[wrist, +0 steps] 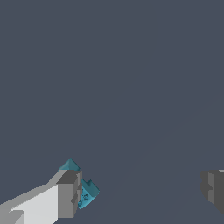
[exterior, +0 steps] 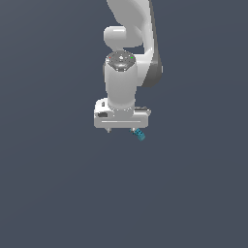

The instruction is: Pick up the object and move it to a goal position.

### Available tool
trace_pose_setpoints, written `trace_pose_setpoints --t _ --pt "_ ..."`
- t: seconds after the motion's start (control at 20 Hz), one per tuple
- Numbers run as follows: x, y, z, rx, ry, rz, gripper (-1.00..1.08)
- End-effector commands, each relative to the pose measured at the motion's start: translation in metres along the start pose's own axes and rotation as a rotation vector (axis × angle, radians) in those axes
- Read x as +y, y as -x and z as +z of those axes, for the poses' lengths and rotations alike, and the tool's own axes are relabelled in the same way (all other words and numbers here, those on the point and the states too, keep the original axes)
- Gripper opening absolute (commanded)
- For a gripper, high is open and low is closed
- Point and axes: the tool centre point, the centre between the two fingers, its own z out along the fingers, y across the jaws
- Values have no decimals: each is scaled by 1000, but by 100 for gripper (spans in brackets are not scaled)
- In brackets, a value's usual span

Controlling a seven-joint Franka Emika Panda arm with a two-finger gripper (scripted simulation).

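Observation:
The object (wrist: 89, 193) is a small teal-blue blocky piece with little bumps on one face. In the wrist view it sits tilted against the inner side of one finger (wrist: 68, 194), with a corner showing behind that finger. My gripper (wrist: 140, 192) is open, with the other finger (wrist: 213, 187) far from the object. In the exterior view the white gripper (exterior: 122, 130) points down, and the object (exterior: 139, 134) peeks out under its end on the exterior view's right. I cannot tell whether the object rests on the floor.
A plain dark grey-blue surface (exterior: 58, 193) fills the scene in both views. The white arm (exterior: 128, 43) rises toward the top of the exterior view. No goal marker shows.

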Motion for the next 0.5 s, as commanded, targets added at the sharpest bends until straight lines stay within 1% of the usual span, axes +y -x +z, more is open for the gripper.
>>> trace_pose_setpoints --t 0.0,0.45 --pt "0 0 0 0 0 0 100" --pt "4 5 9 -22 -15 -13 100"
